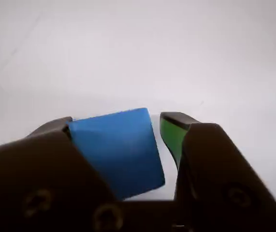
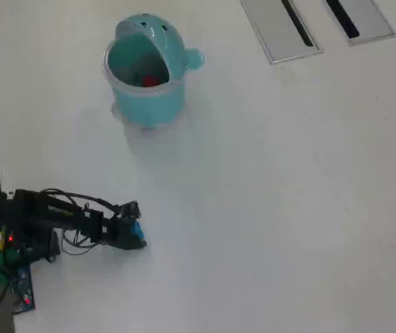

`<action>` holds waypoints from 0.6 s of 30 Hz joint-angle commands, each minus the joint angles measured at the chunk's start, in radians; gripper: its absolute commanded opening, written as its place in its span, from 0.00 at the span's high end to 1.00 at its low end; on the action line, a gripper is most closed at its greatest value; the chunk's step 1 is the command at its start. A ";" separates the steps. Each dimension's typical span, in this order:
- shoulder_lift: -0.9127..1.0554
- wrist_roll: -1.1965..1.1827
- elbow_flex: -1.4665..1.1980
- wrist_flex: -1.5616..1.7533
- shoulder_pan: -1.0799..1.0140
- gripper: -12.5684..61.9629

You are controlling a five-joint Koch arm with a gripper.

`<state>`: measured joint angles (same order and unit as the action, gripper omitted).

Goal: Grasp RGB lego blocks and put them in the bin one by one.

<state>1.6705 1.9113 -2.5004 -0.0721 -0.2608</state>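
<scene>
A blue lego block sits tilted between the jaws of my gripper. The dark left jaw touches its left side. A narrow strip of white table shows between the block and the green pad of the right jaw, so the gripper is open around it. In the overhead view the gripper is low over the table at the lower left, with the blue block at its tip. The light-teal bin stands at the upper left with its lid flipped open. A red block lies inside it.
Two flat grey panels with black slots lie at the top right of the white table. The arm's base and wiring sit at the left edge.
</scene>
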 commanded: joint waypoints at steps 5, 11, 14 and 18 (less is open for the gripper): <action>0.061 -0.184 0.023 0.037 0.046 0.57; 0.216 -0.360 0.000 0.005 0.184 0.70; 0.278 -0.426 -0.005 -0.006 0.259 0.70; 0.341 -0.495 0.008 -0.005 0.360 0.70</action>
<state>1.9696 1.4527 -2.5418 -0.0813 0.0782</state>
